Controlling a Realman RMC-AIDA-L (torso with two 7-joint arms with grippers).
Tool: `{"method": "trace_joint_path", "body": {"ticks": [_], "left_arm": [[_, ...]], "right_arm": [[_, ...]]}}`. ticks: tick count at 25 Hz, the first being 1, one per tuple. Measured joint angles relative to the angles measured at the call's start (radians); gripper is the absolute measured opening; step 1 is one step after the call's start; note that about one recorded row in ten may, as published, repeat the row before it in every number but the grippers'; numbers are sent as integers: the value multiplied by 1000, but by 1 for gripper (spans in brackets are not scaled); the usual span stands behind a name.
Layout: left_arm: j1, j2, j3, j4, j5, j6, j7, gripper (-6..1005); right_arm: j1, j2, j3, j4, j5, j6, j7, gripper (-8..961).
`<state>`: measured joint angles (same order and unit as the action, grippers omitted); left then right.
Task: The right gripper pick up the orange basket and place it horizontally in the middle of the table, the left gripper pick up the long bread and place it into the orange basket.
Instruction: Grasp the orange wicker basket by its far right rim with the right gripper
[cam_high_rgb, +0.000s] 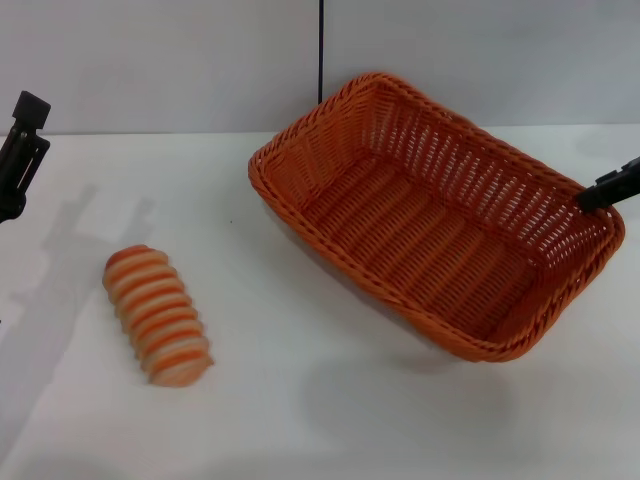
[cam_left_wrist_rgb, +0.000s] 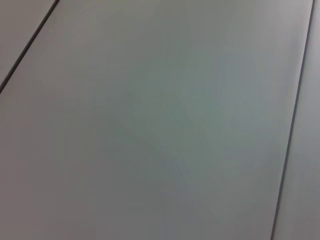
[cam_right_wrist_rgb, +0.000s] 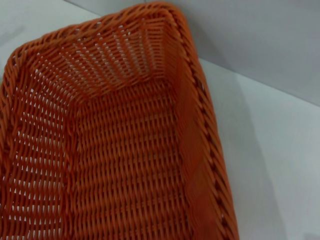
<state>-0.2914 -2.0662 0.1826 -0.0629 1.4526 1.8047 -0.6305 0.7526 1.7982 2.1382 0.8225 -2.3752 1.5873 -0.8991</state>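
Step in hand looks like the first one: the right gripper (cam_high_rgb: 608, 188) sits at the orange basket (cam_high_rgb: 440, 215), at the 3 o'clock end of its braided rim, only a black finger showing at the head view's edge. Whether it is clamped on the rim there, and how far the jaws are parted, cannot be told. A shadow lies under the basket's 6 o'clock side, but whether the basket rests on the table (cam_high_rgb: 300, 400) or is raised or tipped is not certain. The basket lies skewed, long axis running from 11 to 4 o'clock, right of centre. My reading: the next move calls for having the right jaws closed on the rim, then swinging the basket square to the table edge and setting it down toward mid-table before letting go. The long bread (cam_high_rgb: 158, 316) lies flat at 8 o'clock from the basket, well apart from it, untouched. The left gripper (cam_high_rgb: 20, 155) hangs at the far 9 o'clock edge, clear of the bread, holding nothing; its jaws are wide open. The right wrist view gives what the head view lacks: a close look into the basket's empty woven floor and slatted wall. The left wrist view shows only grey wall panel with dark seams.
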Motion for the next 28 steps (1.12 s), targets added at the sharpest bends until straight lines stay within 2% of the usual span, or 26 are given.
{"method": "trace_joint_path", "body": {"ticks": [16, 21, 26, 28], "left_arm": [[2, 0, 0, 0, 0, -10, 0, 843], [2, 0, 0, -1, 0, -11, 0, 843], [4, 0, 0, -1, 0, -12, 0, 843], [5, 0, 0, -2, 0, -12, 0, 843]], "right_arm": [[2, 20, -8, -55, -1, -47, -24, 466], [-7, 30, -4, -47, 3, -62, -51, 395], [-8, 35, -8, -48, 2, -68, -67, 191], [-8, 35, -7, -49, 3, -69, -74, 185]]}}
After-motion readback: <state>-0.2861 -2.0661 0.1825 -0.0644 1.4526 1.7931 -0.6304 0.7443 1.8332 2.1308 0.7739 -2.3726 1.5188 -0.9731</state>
